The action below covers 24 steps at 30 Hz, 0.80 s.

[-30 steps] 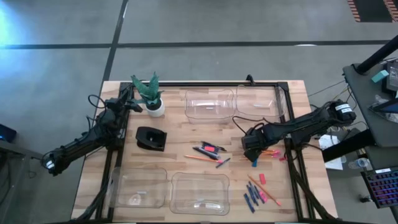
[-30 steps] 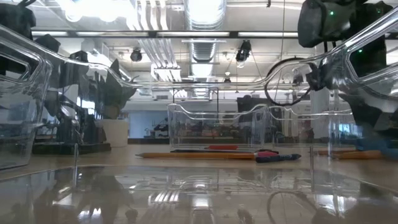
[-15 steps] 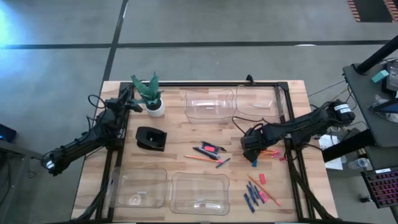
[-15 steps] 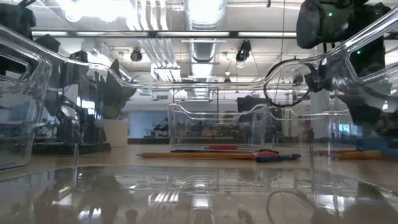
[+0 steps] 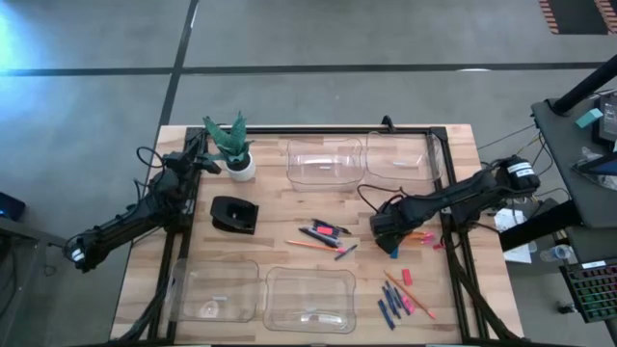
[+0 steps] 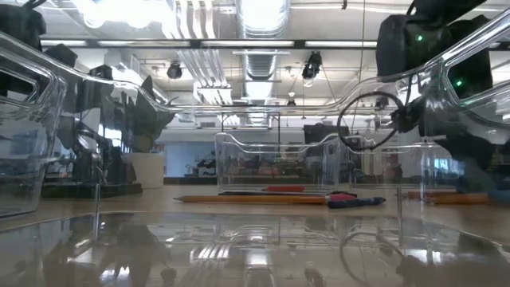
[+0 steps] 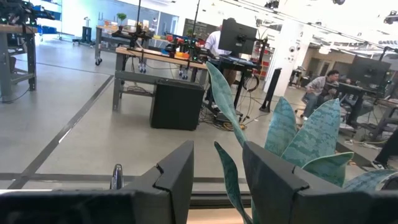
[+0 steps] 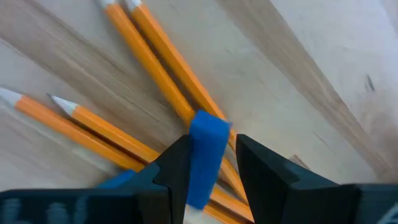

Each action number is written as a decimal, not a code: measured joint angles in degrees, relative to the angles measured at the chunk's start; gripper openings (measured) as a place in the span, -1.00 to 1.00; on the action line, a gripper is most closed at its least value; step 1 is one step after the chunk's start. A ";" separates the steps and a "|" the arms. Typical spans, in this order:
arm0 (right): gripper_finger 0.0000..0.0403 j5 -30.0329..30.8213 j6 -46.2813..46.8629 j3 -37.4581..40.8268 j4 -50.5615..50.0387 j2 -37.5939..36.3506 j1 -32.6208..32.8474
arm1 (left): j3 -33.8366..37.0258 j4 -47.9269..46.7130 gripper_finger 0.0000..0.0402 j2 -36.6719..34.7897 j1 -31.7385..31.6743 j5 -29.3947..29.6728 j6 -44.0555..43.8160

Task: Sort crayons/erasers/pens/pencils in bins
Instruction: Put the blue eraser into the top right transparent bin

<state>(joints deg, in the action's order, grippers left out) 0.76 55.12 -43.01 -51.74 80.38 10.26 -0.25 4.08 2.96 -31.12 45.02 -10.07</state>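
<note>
Wooden counter (image 5: 280,207) on a grey workshop floor, black frame round the edges. Since a second ago, little moved: right claw (image 5: 388,238) lowered a touch toward the counter, forearm swung slightly, everything else unmoved. Seen from the right wrist, fingers (image 8: 177,163) now closing around a blue eraser (image 8: 206,155) just above four orange pencils (image 8: 149,71) lying crossed on the wood. Probably the grip still to close and the lift to a bin next.

Left claw (image 7: 214,177) parked at the counter's far left corner, spread, nothing between the fingers, plant (image 5: 231,145) right beside it.

Four clear bins: two at the far edge (image 5: 326,162) (image 5: 400,154), two at the near edge (image 5: 217,289) (image 5: 310,297). All seemingly bare; no stick or block visible inside any, so sorting hardly begun.

Loose still: pens (image 5: 323,234) and a pencil mid-counter, crayons (image 5: 390,306) with pink erasers (image 5: 407,277) near the right front corner. Black box (image 5: 233,214) left of centre.
</note>
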 joint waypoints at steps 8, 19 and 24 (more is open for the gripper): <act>-0.62 0.06 -1.55 0.12 0.32 1.25 -0.02 | 0.00 0.00 -0.38 -0.02 -0.01 -0.01 0.00; -0.74 -0.81 -2.87 0.12 0.38 0.57 -0.02 | 0.00 0.00 -0.38 0.00 -0.01 -0.01 0.00; -0.86 -0.81 -4.88 0.12 0.37 -0.98 -0.02 | 0.02 0.00 -0.38 0.00 0.00 -0.01 0.00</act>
<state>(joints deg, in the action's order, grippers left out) -0.05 50.24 -42.89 -51.36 79.39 10.24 -0.23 4.08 2.96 -31.12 45.01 -10.07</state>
